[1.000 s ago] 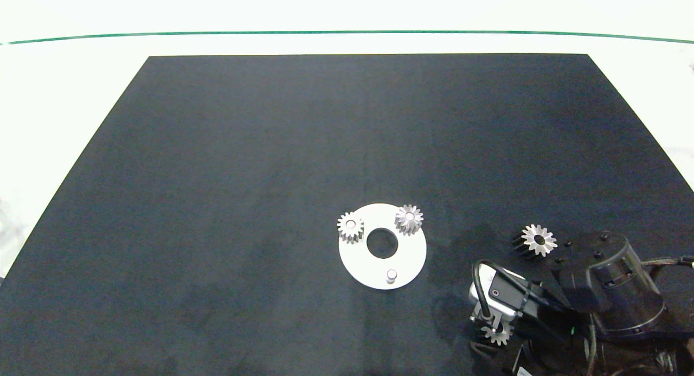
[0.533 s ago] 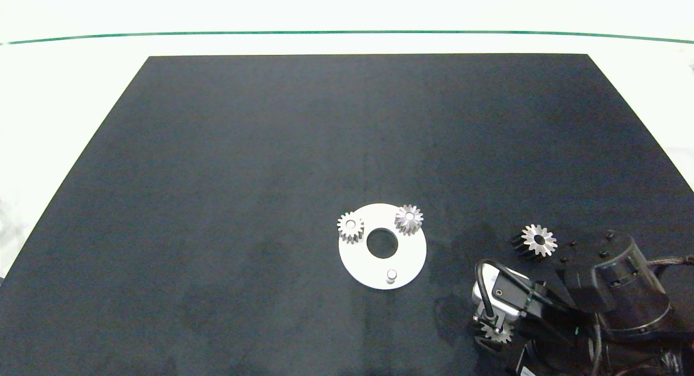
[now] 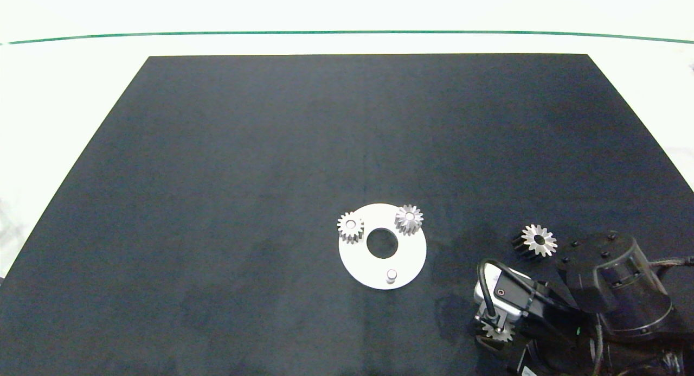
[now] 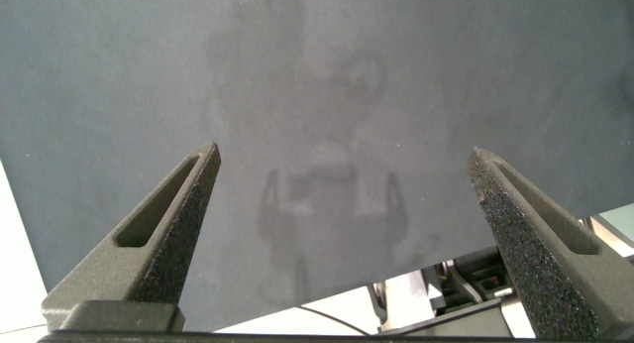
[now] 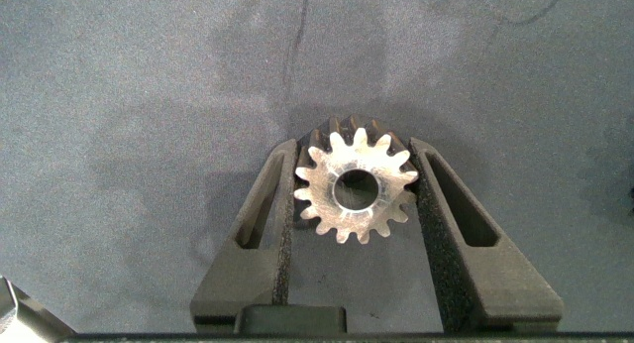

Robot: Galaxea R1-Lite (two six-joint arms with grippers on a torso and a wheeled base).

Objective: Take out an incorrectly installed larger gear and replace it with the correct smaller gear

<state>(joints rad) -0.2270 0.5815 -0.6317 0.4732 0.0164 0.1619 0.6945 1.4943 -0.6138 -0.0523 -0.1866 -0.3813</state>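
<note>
Black mat point(image 3: 271, 148), smaller gear point(image 5: 355, 186) flat, hole upward

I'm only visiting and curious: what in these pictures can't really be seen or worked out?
- Left gripper: outside the head view; its wrist view shows mat, the white table edge and some equipment.
- Right gripper fingers flank the smaller gear: lifted or resting, unclear; the head view has the wrist camera covering it.

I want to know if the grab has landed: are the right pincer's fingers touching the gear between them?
Touching. In the right wrist view, both fingers of the right pincer press against the teeth of the gear, with no gap visible on either side.
</note>
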